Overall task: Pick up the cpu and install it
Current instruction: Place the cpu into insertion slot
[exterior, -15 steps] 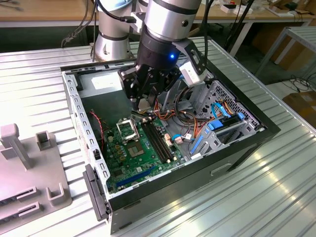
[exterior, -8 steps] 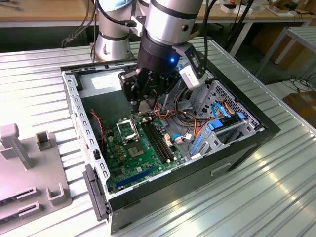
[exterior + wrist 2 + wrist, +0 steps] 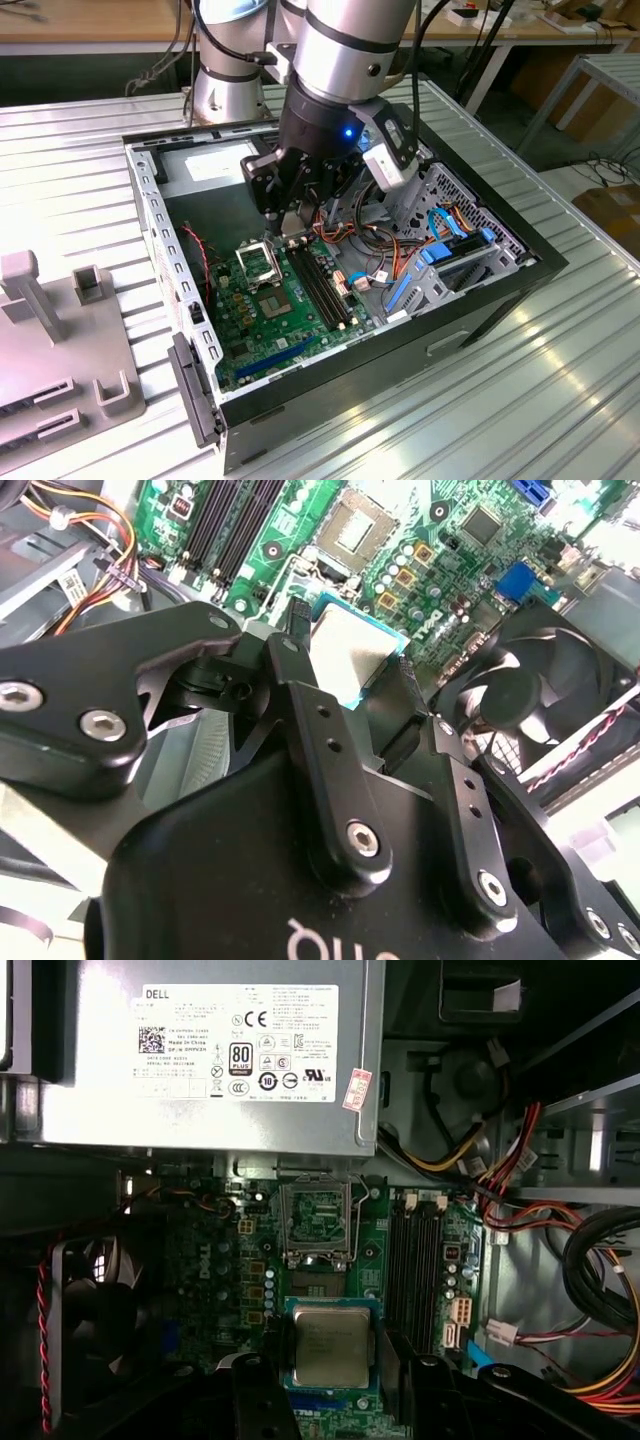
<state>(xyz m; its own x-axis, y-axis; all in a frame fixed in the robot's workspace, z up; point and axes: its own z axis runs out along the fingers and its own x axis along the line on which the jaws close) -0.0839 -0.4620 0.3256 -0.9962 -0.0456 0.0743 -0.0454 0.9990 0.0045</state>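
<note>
cpu (image 3: 330,1346) between fingertips of gripper (image 3: 350,646)

The silver table (image 3: 560,380) has long ridges; an open computer box (image 3: 470,330) sits in the middle of it; a grey stand (image 3: 60,340) lies at the exterior view's left; the arm's base (image 3: 228,95) stands behind the box.

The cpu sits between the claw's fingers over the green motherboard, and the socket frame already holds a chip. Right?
No: the first wrist view shows the socket frame empty, its contact field bare. The rest holds: the cpu sits between the fingers of the claw over the green motherboard.
</note>
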